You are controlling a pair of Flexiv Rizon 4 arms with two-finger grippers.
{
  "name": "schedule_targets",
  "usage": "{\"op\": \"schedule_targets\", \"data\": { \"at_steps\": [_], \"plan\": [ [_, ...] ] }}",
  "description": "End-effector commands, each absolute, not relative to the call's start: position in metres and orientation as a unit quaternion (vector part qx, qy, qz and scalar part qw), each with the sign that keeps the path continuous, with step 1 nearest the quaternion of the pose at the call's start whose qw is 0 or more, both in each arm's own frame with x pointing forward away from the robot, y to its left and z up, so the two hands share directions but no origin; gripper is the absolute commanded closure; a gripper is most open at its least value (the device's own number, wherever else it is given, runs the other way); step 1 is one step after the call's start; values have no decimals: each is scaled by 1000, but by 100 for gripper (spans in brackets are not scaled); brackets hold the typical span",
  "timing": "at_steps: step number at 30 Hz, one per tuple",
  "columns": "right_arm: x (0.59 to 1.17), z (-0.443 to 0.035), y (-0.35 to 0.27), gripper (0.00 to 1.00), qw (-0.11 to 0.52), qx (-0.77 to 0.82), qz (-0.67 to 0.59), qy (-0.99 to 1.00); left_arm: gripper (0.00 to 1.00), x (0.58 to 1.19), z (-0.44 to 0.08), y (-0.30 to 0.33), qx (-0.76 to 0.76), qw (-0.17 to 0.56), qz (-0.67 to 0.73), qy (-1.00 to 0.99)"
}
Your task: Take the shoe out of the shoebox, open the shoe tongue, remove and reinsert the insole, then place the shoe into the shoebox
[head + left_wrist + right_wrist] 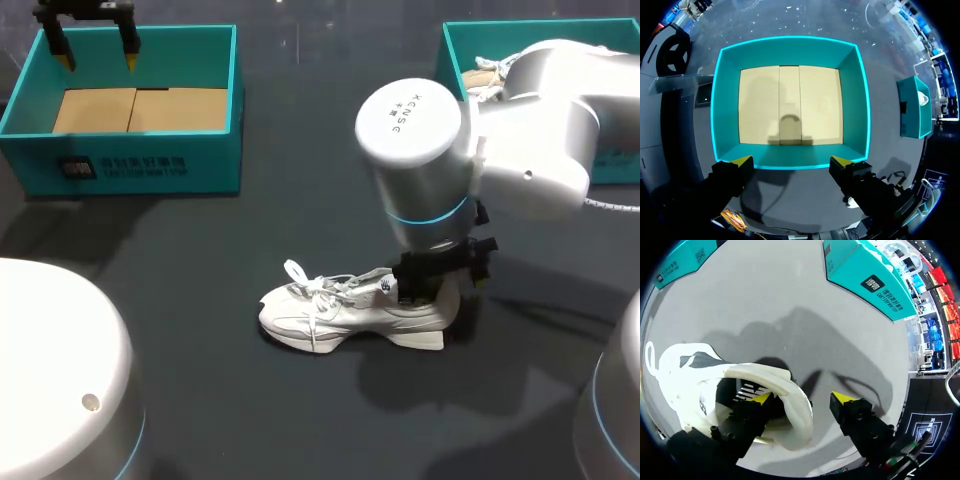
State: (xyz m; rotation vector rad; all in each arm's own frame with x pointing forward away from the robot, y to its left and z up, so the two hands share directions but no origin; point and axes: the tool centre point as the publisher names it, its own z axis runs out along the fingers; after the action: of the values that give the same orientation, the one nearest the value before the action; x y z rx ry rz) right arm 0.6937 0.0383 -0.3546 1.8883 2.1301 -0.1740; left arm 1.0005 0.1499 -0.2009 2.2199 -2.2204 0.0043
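Observation:
A white shoe (350, 310) stands upright on the dark table, toe to the left, laces loose. My right gripper (437, 285) is at its heel, largely hidden under the arm. In the right wrist view the right gripper (803, 399) is open and straddles the heel collar of the shoe (690, 370): one finger is inside the opening, the other stands clear outside the heel. The teal shoebox (140, 150) sits at the back left with a bare cardboard floor. My left gripper (97, 50) hangs open above the shoebox (860, 100), nothing between the left gripper's (792, 161) fingers.
A second teal box (460, 50) sits at the back right behind my right arm, with something pale (490, 75) inside; it also shows as the second box (865, 275) ahead of the right gripper. Bare table lies between the boxes and in front of the shoe.

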Motion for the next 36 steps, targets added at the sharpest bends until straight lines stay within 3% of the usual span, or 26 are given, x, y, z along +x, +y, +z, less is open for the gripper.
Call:
{"op": "schedule_targets", "data": {
  "at_steps": [1,5,8,24,36],
  "plan": [
    [688,-325,26,0,133,653,-33,745,0,1000,-201,150,707,1,1,-707],
    [690,-307,22,0,98,645,-9,758,0,1000,-201,150,707,1,1,-707],
    [691,-291,18,0,-25,564,105,818,0,1000,-201,150,707,1,1,-707],
    [691,-291,18,0,-25,564,105,818,0,1000,-201,150,707,1,1,-707],
    [695,-269,-32,0,-31,405,283,869,0,1000,-201,150,707,1,1,-707]
  ]
}}
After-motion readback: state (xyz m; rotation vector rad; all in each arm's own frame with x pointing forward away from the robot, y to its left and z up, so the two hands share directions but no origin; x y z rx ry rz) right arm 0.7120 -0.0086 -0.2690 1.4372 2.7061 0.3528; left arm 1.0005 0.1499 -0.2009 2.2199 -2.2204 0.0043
